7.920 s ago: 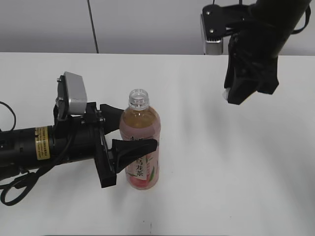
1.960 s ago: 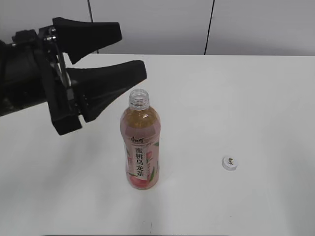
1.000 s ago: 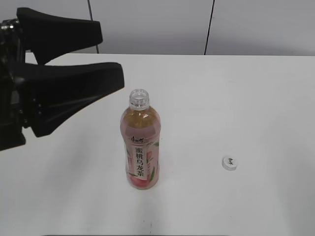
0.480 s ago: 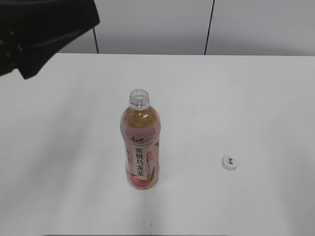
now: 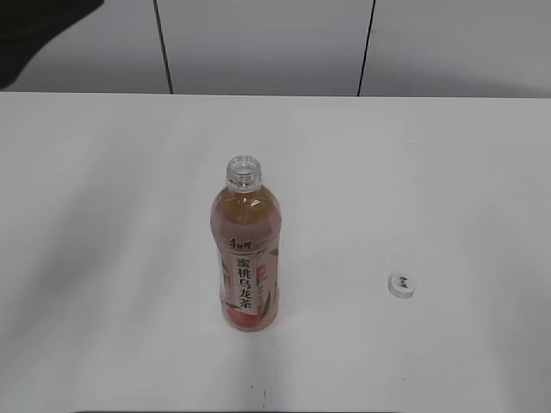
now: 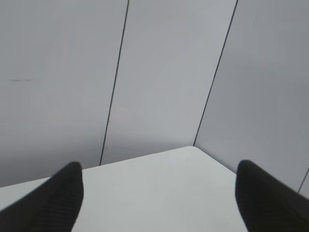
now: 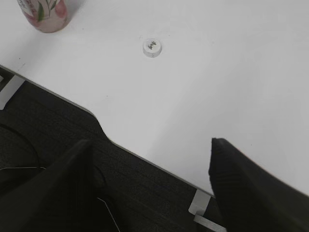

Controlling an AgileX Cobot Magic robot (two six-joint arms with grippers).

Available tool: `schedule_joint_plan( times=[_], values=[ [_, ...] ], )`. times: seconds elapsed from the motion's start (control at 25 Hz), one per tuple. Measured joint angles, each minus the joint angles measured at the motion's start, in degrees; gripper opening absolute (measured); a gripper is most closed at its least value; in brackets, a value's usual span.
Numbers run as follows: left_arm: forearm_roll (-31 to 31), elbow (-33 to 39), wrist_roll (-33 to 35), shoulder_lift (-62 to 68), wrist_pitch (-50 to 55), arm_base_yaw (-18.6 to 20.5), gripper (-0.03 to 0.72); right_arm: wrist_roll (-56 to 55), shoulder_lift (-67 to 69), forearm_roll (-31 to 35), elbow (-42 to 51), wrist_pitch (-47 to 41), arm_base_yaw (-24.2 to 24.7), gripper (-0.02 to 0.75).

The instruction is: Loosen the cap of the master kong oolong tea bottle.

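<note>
The master kong oolong tea bottle [image 5: 246, 258] stands upright mid-table, its neck open with no cap on it. Its base also shows in the right wrist view [image 7: 46, 13] at the top left. The white cap [image 5: 401, 286] lies flat on the table to the bottle's right, logo up, and shows in the right wrist view [image 7: 151, 47]. My left gripper [image 6: 159, 193] is open and empty, facing the far table corner and wall. My right gripper [image 7: 149, 186] is open and empty, over the table's near edge, well away from the cap.
The white table [image 5: 413, 172] ends at grey wall panels [image 5: 258, 43] at the back. A dark arm part [image 5: 34, 26] sits in the top left corner of the exterior view. Dark floor [image 7: 58, 145] lies beyond the table's near edge.
The left arm has pulled back from the bottle up and to the left, almost out of the exterior view. Earlier the right arm left and the cap was set down on the table.
</note>
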State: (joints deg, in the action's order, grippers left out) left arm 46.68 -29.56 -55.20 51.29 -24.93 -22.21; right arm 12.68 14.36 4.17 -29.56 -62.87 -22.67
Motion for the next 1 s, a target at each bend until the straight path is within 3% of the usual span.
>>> schedule_joint_plan(
  times=[0.32, 0.84, 1.0],
  values=[
    [-11.8, 0.1, 11.4, -5.0, 11.1, 0.0, 0.577, 0.0, -0.1, 0.0, 0.0, 0.0, 0.0, 0.566],
    [-44.6, 0.1, 42.4, -12.6, 33.3, 0.0, 0.570, 0.0, -0.1, 0.0, 0.0, 0.0, 0.0, 0.566],
    [-51.9, 0.1, 50.2, -15.8, 40.0, 0.0, 0.570, 0.0, -0.1, 0.0, 0.0, 0.0, 0.0, 0.566]
  ],
)
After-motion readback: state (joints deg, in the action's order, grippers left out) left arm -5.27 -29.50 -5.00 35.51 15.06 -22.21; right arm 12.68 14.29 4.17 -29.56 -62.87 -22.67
